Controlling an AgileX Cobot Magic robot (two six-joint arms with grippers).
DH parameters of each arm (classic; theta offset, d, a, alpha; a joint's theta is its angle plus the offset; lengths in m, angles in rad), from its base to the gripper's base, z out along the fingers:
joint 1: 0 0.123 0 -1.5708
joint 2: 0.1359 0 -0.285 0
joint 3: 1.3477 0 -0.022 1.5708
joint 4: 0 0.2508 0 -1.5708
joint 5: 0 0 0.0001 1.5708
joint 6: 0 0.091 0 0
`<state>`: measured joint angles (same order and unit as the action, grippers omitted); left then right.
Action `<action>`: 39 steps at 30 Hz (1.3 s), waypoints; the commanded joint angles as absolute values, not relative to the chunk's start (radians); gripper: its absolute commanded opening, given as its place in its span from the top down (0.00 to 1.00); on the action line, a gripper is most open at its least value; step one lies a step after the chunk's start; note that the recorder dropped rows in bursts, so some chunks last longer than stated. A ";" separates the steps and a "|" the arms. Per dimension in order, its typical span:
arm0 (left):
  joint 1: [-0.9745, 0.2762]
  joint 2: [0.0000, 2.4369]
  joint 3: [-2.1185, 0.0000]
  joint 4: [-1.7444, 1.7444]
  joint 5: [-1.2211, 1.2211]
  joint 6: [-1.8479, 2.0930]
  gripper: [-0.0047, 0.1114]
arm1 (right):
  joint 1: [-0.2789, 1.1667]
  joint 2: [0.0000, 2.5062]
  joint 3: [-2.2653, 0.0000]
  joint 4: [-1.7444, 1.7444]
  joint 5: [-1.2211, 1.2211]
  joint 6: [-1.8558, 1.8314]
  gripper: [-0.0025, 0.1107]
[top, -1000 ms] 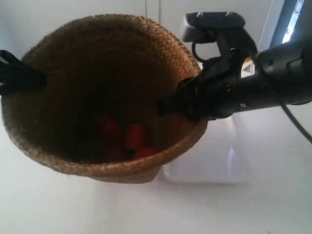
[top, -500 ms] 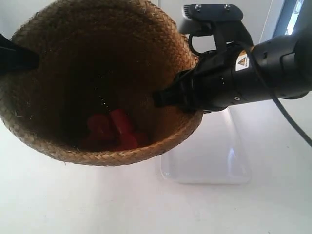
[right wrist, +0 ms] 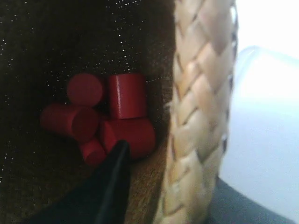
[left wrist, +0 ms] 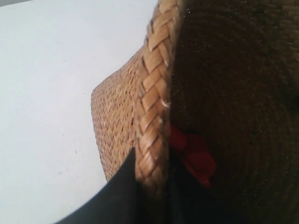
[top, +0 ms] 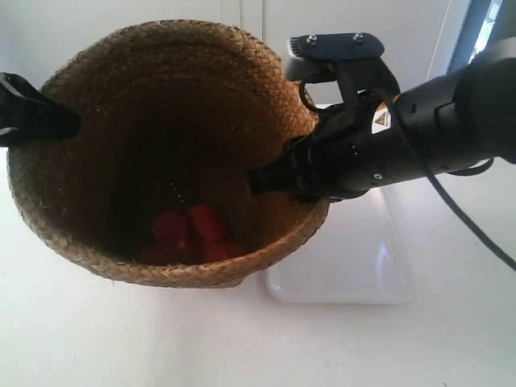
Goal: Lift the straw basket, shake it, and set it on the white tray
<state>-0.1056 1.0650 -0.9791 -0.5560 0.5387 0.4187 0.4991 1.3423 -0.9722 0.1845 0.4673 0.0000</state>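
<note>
The straw basket [top: 161, 97] hangs above the table, its mouth tipped toward the exterior camera, held by both grippers at opposite sides of its rim. The gripper [top: 68, 121] of the arm at the exterior view's left is shut on the rim. The gripper [top: 262, 179] of the arm at the exterior view's right is shut on the rim beside the white tray [top: 355, 258]. My left gripper [left wrist: 154, 163] pinches the braided rim [left wrist: 156, 84], one finger inside and one outside. My right gripper [right wrist: 182, 186] pinches the rim [right wrist: 201, 93] likewise, with the tray [right wrist: 266, 116] beyond it.
Several red cylinders [top: 189, 234] lie loose in the basket's dark bottom, also seen as red cylinders [right wrist: 121, 107] in the right wrist view and red cylinders [left wrist: 196, 154] in the left wrist view. White tabletop [top: 121, 347] spreads below. A wall [top: 242, 12] stands behind.
The basket rose half a second ago and has come back down a little, both grippers staying shut on its rim. The red cylinders have tumbled to a new spot inside.
</note>
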 commanded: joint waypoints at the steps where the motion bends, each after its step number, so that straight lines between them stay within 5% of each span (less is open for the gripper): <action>1: -0.103 1.078 -0.990 -0.574 0.534 0.442 0.96 | 0.497 1.377 -0.973 0.161 0.472 -0.017 0.98; 5: -0.103 1.095 -0.992 -0.569 0.527 0.444 0.96 | 0.497 1.379 -0.981 0.160 0.474 0.000 0.98; 13: -0.103 0.884 -1.252 -0.585 0.578 0.446 0.96 | 0.499 1.007 -1.186 0.159 0.518 -0.044 0.98; 18: -0.094 0.999 -1.006 -0.528 0.581 0.348 0.96 | 0.483 1.213 -0.943 0.116 0.498 0.077 0.98; 39: -0.092 0.995 -1.037 -0.574 0.681 0.505 0.96 | 0.498 1.232 -0.954 0.183 0.534 0.000 0.98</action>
